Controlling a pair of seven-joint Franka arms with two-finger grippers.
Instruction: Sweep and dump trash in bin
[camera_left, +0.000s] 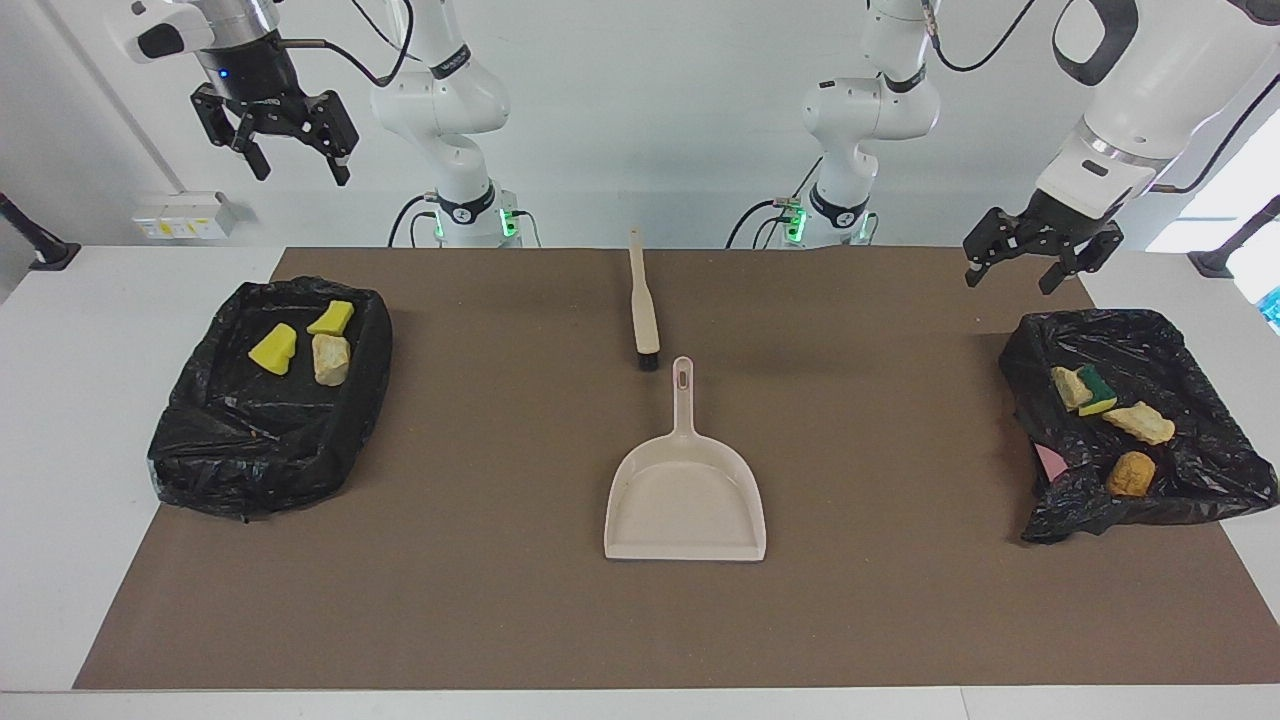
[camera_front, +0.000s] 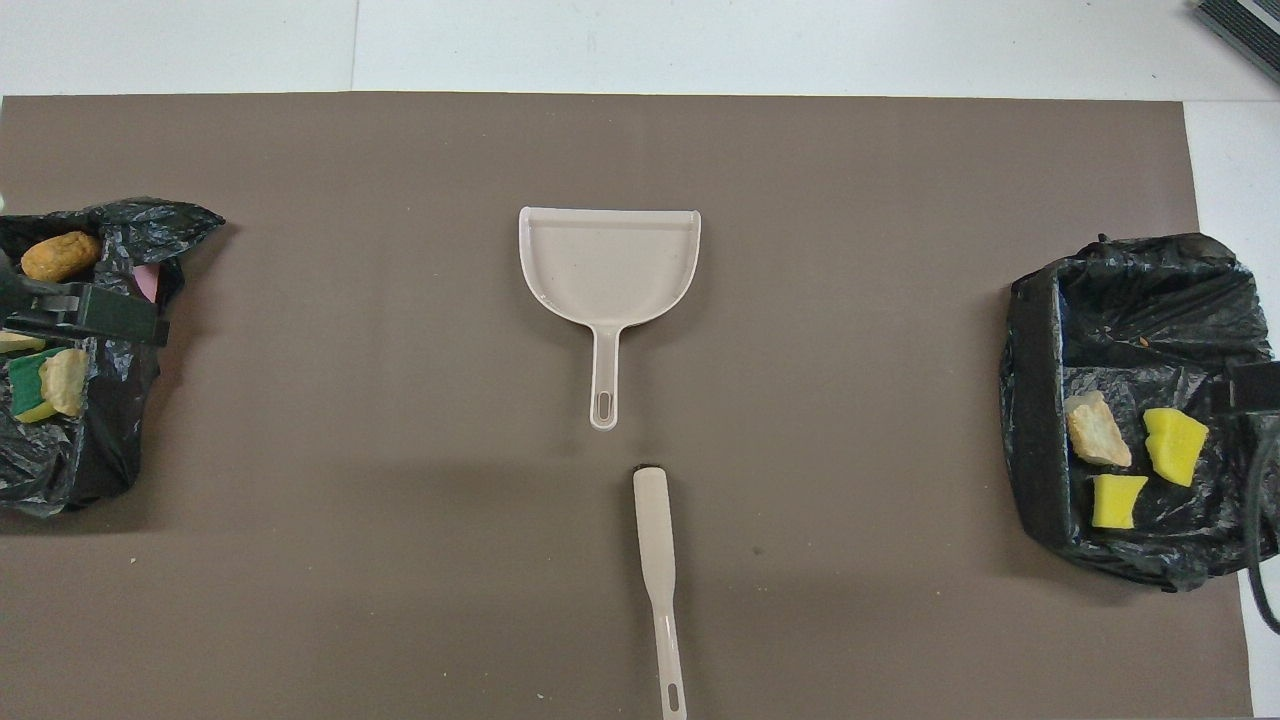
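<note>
Trash sits in two black-lined bins, one (camera_left: 270, 400) at nine o'clock under the raised right gripper (camera_left: 290, 160), one (camera_left: 1140, 420) at three under the left gripper (camera_left: 1040, 275), both with fingers apart, while the dustpan (camera_left: 686, 495) lies empty at centre.

Beige dustpan (camera_front: 609, 262) mid-mat, brush (camera_front: 657, 560) nearer robots, trash (camera_front: 1135, 455) in bins

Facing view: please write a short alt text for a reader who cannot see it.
A beige dustpan and brush lie mid-table on a brown mat, untouched. Bag-lined bins at each end hold the trash: three pieces at the right arm's end, four at the left's. Both open pincers, right and left, hang raised.
</note>
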